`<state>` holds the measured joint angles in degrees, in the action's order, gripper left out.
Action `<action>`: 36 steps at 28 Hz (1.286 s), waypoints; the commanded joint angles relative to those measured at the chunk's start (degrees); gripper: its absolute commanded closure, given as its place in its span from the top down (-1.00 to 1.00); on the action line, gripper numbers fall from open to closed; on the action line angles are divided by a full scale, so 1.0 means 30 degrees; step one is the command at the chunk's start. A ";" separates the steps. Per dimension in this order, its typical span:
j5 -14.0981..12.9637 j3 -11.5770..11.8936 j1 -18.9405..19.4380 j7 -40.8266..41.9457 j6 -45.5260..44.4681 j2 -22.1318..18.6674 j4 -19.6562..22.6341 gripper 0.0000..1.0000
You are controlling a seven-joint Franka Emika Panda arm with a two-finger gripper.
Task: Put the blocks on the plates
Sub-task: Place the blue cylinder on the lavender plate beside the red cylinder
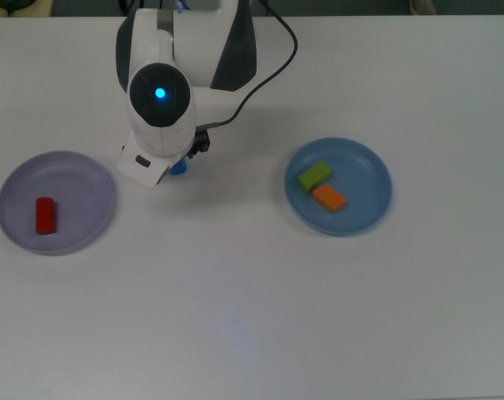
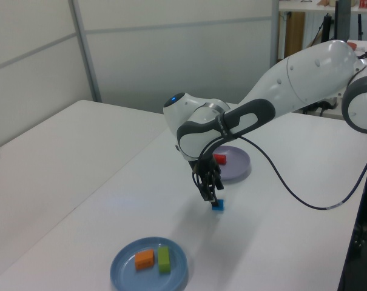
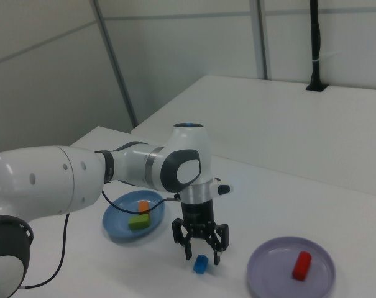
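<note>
The lavender plate point(image 1: 89, 179) is sitting at the top view's left, and the red cylinder point(image 1: 45, 215) is lying inside it. The blue plate point(image 1: 368, 171) is sitting at the top view's right. It is holding two blocks, the lime-green block point(image 1: 315, 176) and the orange block point(image 1: 329, 197), lying just beside each other.

The small blue block point(image 3: 200, 265) is not on any plate. It is resting on the white table point(image 1: 252, 317) between the two plates, closer to the lavender one.

The robot's gripper point(image 3: 202, 254) is hanging right over the blue block. Its two fingers point(image 3: 188, 250) are spread apart, one on each side, and they are not squeezing the block.
</note>
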<state>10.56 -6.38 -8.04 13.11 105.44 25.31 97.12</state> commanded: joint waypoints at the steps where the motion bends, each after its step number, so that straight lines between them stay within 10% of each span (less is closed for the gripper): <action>1: 0.0493 0.0105 0.0393 -0.0151 0.0300 -0.0086 0.0527 0.40; 18: 0.0992 0.0134 0.0569 -0.0122 0.0711 0.0295 0.0616 -0.30; 36: 0.0816 0.0691 -0.3060 0.1138 0.1115 -0.0178 -0.1874 -0.34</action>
<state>12.89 -4.31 -14.42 15.46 105.75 23.36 92.26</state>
